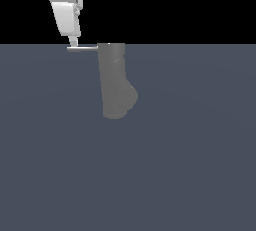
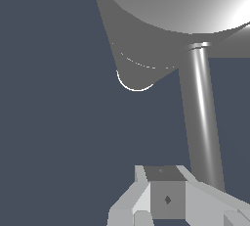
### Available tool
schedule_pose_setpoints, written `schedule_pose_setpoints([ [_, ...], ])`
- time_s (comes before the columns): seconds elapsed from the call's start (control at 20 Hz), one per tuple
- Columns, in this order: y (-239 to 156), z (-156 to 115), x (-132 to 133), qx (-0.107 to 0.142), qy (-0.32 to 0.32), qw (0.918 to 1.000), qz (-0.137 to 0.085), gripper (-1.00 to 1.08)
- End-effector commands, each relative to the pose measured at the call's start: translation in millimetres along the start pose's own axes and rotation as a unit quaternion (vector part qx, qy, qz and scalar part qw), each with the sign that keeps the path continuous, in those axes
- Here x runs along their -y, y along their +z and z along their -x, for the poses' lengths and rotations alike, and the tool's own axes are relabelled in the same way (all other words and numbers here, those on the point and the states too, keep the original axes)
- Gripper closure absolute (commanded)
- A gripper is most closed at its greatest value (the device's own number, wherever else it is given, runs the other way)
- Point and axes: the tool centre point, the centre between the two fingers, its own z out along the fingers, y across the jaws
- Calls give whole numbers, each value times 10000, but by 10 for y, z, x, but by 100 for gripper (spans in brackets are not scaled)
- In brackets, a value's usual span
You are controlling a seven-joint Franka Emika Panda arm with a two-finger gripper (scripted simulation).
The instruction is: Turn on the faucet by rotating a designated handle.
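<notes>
The handle (image 1: pixel 83 48), left of the faucet (image 1: pixel 114 80), meets the tool (image 1: pixel 73 42), jaw state unclear; next, sweep it round.

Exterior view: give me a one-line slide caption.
White gripper descends onto the outer end of the thin handle projecting from the top of the grey faucet.

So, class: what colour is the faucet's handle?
Light grey with a bright sheen; the handle shows best in the wrist view.
</notes>
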Motion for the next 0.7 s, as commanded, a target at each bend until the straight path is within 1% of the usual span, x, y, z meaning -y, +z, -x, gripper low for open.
schedule_pose_setpoints([
  [0.0, 1, -16, -100, -6, 11, 10000, 46, 108],
  [0.65, -3, -37, -437, -5, 14, 10000, 44, 108],
])
